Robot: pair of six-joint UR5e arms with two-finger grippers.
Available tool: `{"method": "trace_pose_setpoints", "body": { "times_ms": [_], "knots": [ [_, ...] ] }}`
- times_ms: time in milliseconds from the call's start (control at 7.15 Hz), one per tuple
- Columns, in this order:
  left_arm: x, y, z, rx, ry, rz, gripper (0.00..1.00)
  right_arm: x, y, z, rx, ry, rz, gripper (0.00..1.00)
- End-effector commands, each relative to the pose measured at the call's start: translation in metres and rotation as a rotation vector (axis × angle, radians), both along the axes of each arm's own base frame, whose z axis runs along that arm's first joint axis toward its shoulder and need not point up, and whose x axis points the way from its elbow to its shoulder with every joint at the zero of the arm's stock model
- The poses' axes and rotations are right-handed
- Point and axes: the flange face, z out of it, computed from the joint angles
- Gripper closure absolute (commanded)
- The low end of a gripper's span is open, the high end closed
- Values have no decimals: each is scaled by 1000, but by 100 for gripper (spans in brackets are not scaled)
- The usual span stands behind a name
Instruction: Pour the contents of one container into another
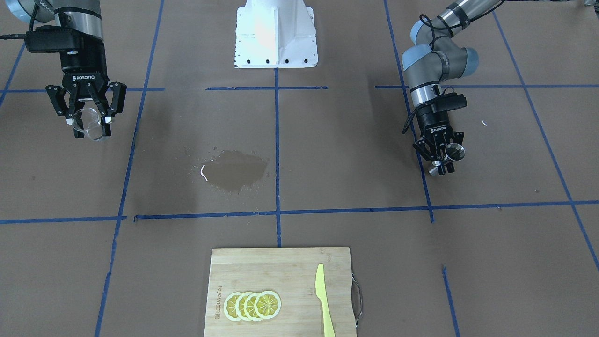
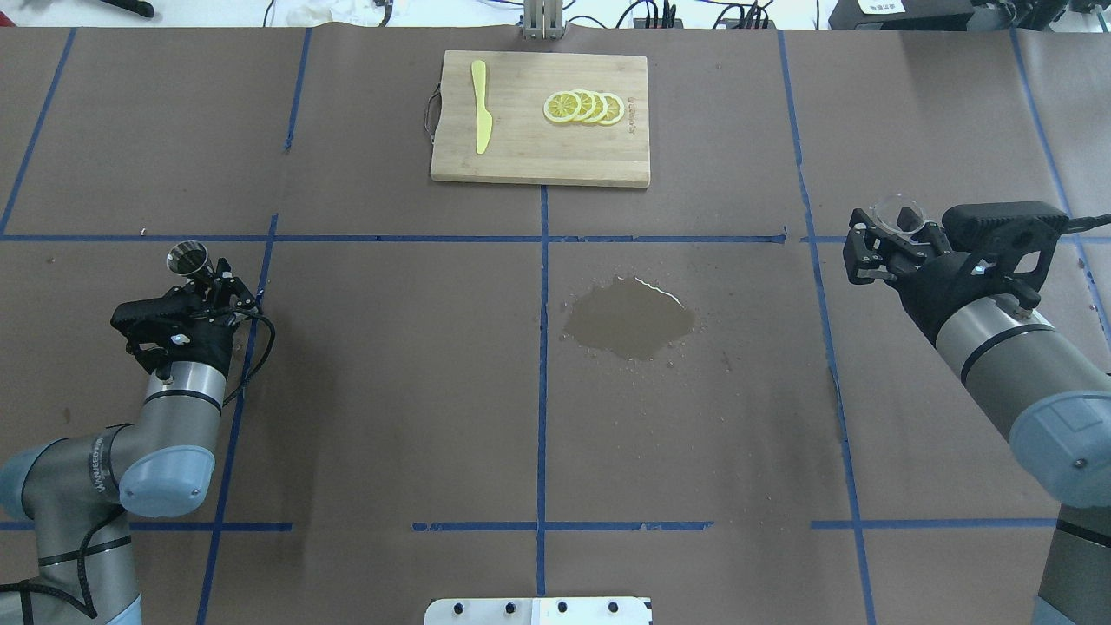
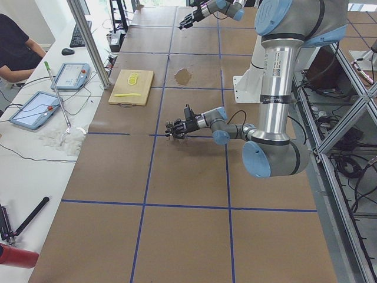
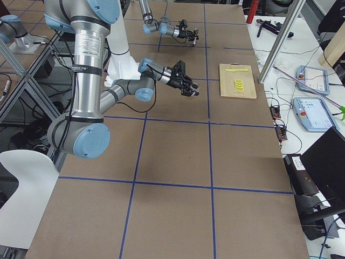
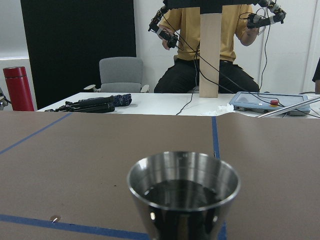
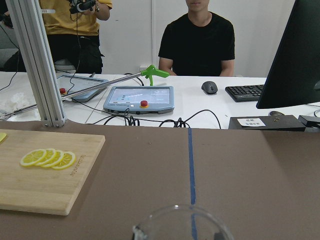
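While my left gripper (image 2: pixel 207 276) clamps the steel cup (image 2: pixel 187 258) at nine o'clock, liquid inside, my right gripper (image 2: pixel 894 241) clamps the clear glass (image 2: pixel 899 214) at three o'clock, well apart. A wet patch (image 2: pixel 631 318) lies between. I judge this the approach step: next I must bring cup over glass and tip.

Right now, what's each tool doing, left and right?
Left tool: closed on the metal cup.
Right tool: closed on the clear glass.

silver cup (image 5: pixel 183 187), clear glass (image 1: pixel 90 125), yellow lemon slices (image 1: pixel 252 305), blue tape (image 1: pixel 277 140)
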Motion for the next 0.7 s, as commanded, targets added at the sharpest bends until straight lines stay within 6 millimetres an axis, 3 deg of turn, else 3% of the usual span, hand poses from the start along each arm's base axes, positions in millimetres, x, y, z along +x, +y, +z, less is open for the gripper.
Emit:
{"method": "trace_pose_setpoints", "body": {
  "times_ms": [0,560],
  "knots": [
    [1,1,-1,-3,0,8,68,-3,-2,8,-8,14,0,100],
    [2,2,-9,-10,19,23,60,-9,-4,32,-28,53,8,100]
  ]
}}
